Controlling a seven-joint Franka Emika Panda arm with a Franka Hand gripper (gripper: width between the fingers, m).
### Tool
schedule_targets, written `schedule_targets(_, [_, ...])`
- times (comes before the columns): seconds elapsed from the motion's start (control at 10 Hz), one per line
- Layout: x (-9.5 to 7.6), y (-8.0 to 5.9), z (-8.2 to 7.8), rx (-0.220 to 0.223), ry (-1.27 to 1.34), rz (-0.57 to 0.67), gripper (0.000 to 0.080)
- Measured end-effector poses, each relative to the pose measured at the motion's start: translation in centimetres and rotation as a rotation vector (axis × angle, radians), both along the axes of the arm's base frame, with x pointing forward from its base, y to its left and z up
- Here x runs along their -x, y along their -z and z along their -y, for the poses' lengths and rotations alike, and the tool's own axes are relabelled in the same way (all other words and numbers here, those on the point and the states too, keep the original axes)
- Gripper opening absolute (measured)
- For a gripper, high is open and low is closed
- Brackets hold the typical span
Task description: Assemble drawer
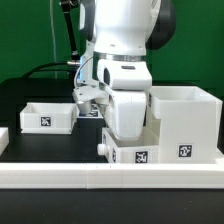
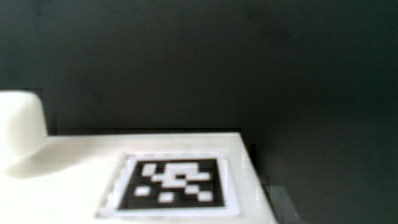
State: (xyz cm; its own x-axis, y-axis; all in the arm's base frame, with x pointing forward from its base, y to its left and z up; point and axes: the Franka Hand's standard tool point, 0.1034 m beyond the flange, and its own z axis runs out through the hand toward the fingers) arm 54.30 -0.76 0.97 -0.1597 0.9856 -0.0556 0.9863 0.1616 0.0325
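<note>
1. The arm (image 1: 125,60) filled the middle of the exterior view, and its gripper (image 1: 88,102) was down low at the front tray.
2. I could not tell how the jaws stood. They were small, dark and partly masked by the arm's own white body, so nothing showed whether they were wide, narrow or holding anything.
3. The left tray (image 1: 45,116) sat upright on the table at the exterior view's left, open side up, with a square tag on its front wall.
4. The front tray (image 1: 132,152) sat nearer the camera, under the arm's body. Its tagged face looked toward us, and a small knob (image 1: 103,148) stuck out on the side toward the exterior view's left.
5. The case (image 1: 186,122), the big open-topped cube, stood at the exterior view's right, just beside the front tray. Whether the two touched was unclear.
6. The rail (image 1: 110,180), long and low, ran across the foreground in front of the front tray and the case.
7. The wrist view was blurred. It showed a white tagged surface (image 2: 175,150) against the dark table, with the printed tag (image 2: 175,185) lying flat on it.
8. A rounded white shape (image 2: 18,135) rose at that picture's edge. What it was could not be made out.
</note>
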Motion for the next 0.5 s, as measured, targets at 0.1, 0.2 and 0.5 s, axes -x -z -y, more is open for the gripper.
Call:
schedule_targets(0.1, [0.01,0.01,0.13,0.0,0.002,0.0,0.0042])
schedule_targets(0.2, [0.01,0.01,0.14,0.0,0.003,0.0,0.0042])
schedule_targets(0.5, [-0.28,-0.05,-0.76,-0.005,0.06,0.004,0.0042])
